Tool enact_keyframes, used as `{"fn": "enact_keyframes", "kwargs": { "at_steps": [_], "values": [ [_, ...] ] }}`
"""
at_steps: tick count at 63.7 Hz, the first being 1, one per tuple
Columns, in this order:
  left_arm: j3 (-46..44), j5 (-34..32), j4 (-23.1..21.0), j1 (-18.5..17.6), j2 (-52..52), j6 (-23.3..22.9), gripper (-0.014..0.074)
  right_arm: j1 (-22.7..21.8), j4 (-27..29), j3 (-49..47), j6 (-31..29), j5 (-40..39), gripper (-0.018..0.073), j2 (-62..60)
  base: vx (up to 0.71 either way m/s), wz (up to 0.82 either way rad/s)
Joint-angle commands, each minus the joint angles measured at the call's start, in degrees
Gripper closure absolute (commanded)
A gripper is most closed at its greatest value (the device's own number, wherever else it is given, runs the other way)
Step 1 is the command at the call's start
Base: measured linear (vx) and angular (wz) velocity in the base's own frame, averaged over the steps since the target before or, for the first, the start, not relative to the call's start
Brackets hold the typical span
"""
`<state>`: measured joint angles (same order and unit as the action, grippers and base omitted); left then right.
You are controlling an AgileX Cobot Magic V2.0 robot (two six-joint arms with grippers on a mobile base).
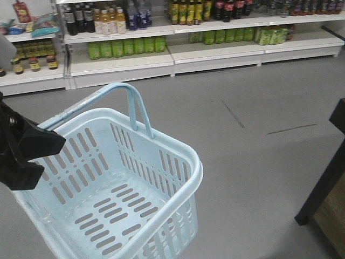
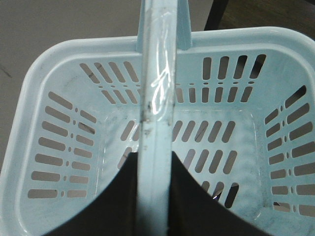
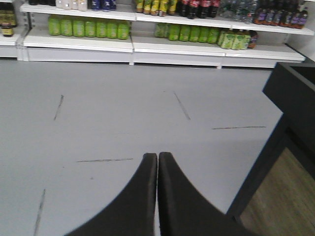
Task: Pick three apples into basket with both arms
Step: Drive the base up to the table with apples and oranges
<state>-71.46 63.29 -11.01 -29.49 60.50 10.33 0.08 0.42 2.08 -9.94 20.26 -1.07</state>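
The pale blue basket (image 1: 186, 148) hangs tilted above the grey floor, and its slotted inside is bare. My left gripper (image 2: 153, 158) is shut on the basket's hoop handle (image 2: 157, 88), one black finger on each side of the bar. In the front view the left gripper (image 1: 47, 144) shows as a black claw at the left edge by the handle (image 1: 135, 105). My right gripper (image 3: 157, 155) is shut with nothing in it, hovering over bare floor. No apples are in view.
White store shelves (image 1: 215, 51) with green, dark and yellow bottles line the far wall. A black table frame (image 1: 323, 186) with a wooden surface stands at the right, also visible in the right wrist view as a black frame (image 3: 290, 93). Grey floor (image 3: 123, 113) lies between.
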Motion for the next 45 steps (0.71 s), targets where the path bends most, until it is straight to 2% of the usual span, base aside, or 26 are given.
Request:
{"fn": "enact_keyframes", "kwargs": {
  "at_steps": [1, 45],
  "values": [
    [-2.0, -4.2, -1.2, -0.1, -0.9, -0.5, 0.0603, -0.1, -0.4, -1.8, -0.6, -4.1, 0.0568, -0.3, 0.15, -0.59],
    [-2.0, -4.2, -1.2, -0.1, -0.9, -0.5, 0.0603, -0.1, -0.4, -1.8, -0.6, -4.1, 0.0568, -0.3, 0.14, -0.55]
  ]
}}
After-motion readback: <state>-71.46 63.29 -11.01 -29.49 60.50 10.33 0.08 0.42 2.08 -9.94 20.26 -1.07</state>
